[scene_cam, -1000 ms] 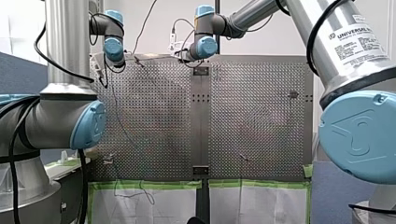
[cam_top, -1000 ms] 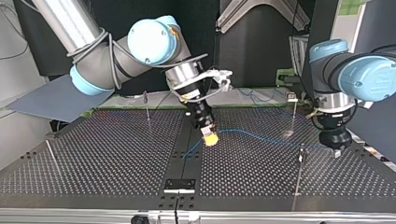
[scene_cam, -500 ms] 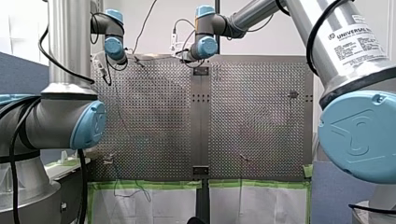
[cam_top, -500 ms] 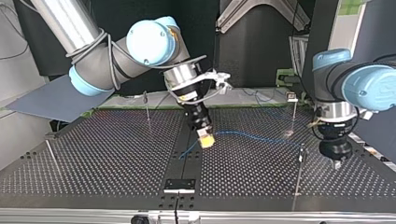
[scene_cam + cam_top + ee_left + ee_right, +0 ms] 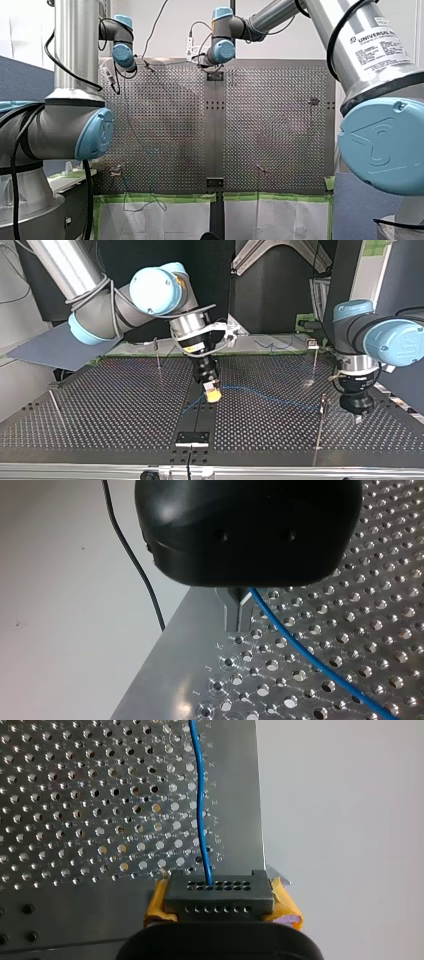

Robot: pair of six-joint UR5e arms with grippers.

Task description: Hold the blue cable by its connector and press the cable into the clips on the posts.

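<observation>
The robot's right gripper (image 5: 213, 394) hangs over the middle strip of the table (image 5: 110, 405), its yellow pads (image 5: 286, 904) clamped on the dark connector (image 5: 220, 896). From there the blue cable (image 5: 272, 399) runs low across the table toward the top view's right, to the top of a thin post (image 5: 320, 426); I cannot tell if it is caught there. Just beyond is the left gripper (image 5: 358, 417), its metal fingers (image 5: 234, 615) pinched together with the cable coming out from between them.
</observation>
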